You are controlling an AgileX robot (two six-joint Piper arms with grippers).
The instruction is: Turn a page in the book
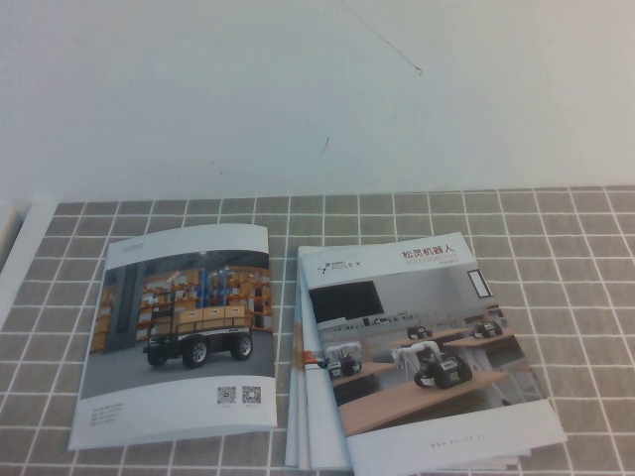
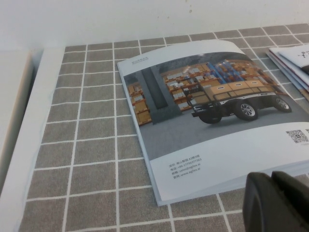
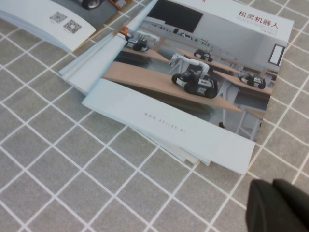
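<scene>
Nearest to the robot, neither arm appears in the high view; each shows only as a dark tip in its own wrist camera. The left gripper (image 2: pixel 277 203) hangs just off the near edge of the book (image 1: pixel 179 332), above the grey tiled table cloth (image 1: pixel 397 213), and it does not touch the paper. The right gripper (image 3: pixel 280 205) hangs over bare tiles near the closest corner of the stacked brochures (image 1: pixel 422 362), also touching nothing. The fingers of both grippers are closed, though only a small part of each is visible. The book lies closed and flat on the robot's left side of the table, with the warehouse photo and the QR codes facing up, and the stack lies just beside it on the right, slightly fanned. The page (image 2: pixel 212 113), which is this top leaf, bulges a little at its far edge but is not lifted. So the task seems to be over, with both arms at rest. The next move probably calls for both grippers to stay away and leave the thin glossy book as it lies. Behind everything stands a plain white wall (image 1: pixel 317 89).
</scene>
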